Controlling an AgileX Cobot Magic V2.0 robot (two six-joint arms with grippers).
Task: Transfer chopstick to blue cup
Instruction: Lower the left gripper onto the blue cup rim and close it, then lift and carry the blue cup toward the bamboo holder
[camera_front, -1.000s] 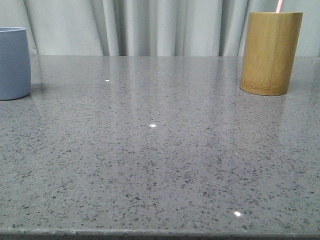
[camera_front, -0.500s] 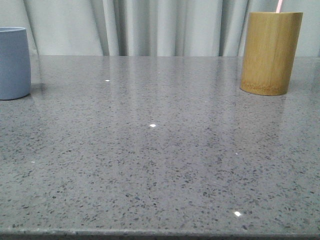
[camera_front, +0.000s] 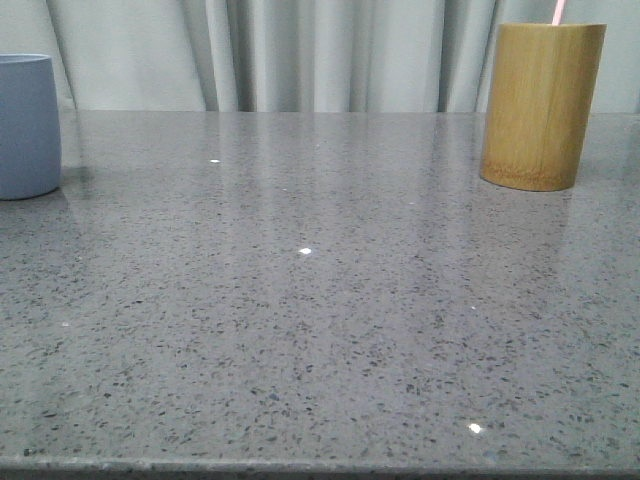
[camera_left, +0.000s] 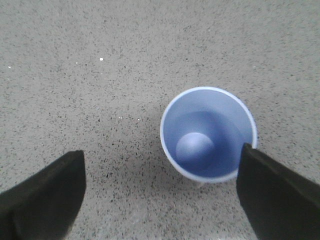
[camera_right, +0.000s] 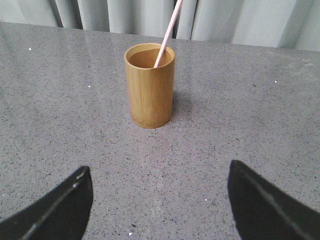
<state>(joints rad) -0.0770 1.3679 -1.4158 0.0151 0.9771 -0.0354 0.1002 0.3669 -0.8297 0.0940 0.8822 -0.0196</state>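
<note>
Front view, far left: the blue cup (camera_front: 28, 125) stands upright on the grey speckled table (camera_front: 320, 320), cut by the frame edge. From my left wrist I look straight down into it; the blue cup (camera_left: 208, 133) is empty, its mouth wide and round. My left gripper (camera_left: 160, 192) hangs above it with its jaws spread wide and nothing between them, one finger just overlapping the cup's rim in that view.

Far to the right, well apart from the cup, stands the bamboo holder (camera_front: 541, 105), with the chopstick (camera_front: 559, 12) poking out of its top. My right wrist shows it better: the bamboo holder (camera_right: 149, 85) upright, the chopstick (camera_right: 168, 32) leaning against its rim, most of its length standing free above the mouth. My right gripper (camera_right: 160, 200) is short of the holder, jaws wide apart, carrying nothing.

I judge the chopstick to be light, stiff and smooth, likely to pivot or slip if pinched loosely. I would take it on the free upper part, well clear of the holder's rim, squarely across its width, and lift along its own lean so it does not tip the holder.
</note>
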